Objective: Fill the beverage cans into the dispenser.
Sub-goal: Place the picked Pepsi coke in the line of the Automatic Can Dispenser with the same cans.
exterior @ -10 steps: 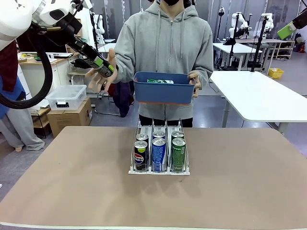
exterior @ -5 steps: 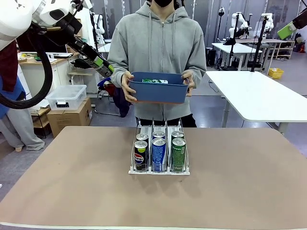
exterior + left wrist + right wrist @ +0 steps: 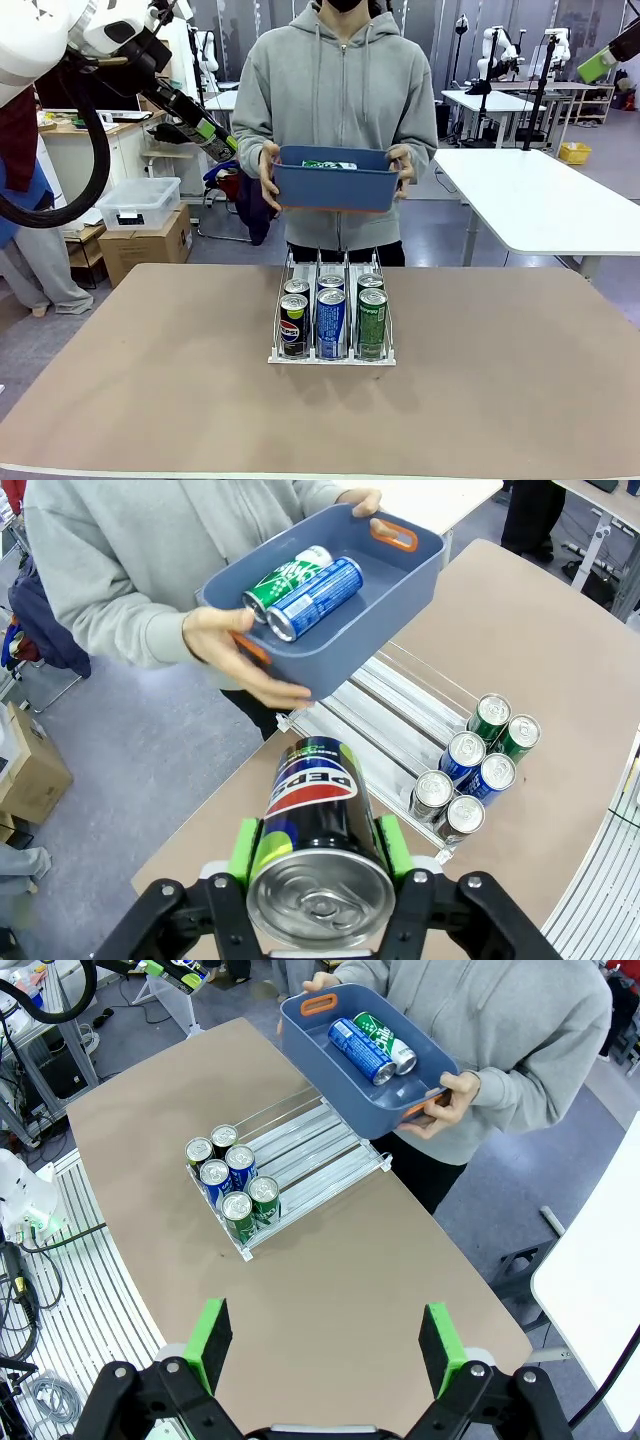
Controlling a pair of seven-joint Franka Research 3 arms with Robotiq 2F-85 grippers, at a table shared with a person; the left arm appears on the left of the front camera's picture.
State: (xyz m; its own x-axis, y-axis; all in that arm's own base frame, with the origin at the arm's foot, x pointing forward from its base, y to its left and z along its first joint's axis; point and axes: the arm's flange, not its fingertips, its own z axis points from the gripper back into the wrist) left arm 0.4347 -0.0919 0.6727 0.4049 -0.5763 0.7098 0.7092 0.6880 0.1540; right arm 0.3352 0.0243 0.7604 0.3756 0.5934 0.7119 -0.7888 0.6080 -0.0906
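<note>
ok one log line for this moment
left jaws: shut on pepsi can | right jaws: open, empty | tub: two cans, person holds | dispenser: six cans

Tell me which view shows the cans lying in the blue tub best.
The left wrist view: the green can and blue can lie side by side in the tub, near and unobstructed. The right wrist view shows both from above, smaller. In the front view a green sliver peeks over the rim.

Person's hand (image 3: 268,173) back on tub (image 3: 335,191)
</note>
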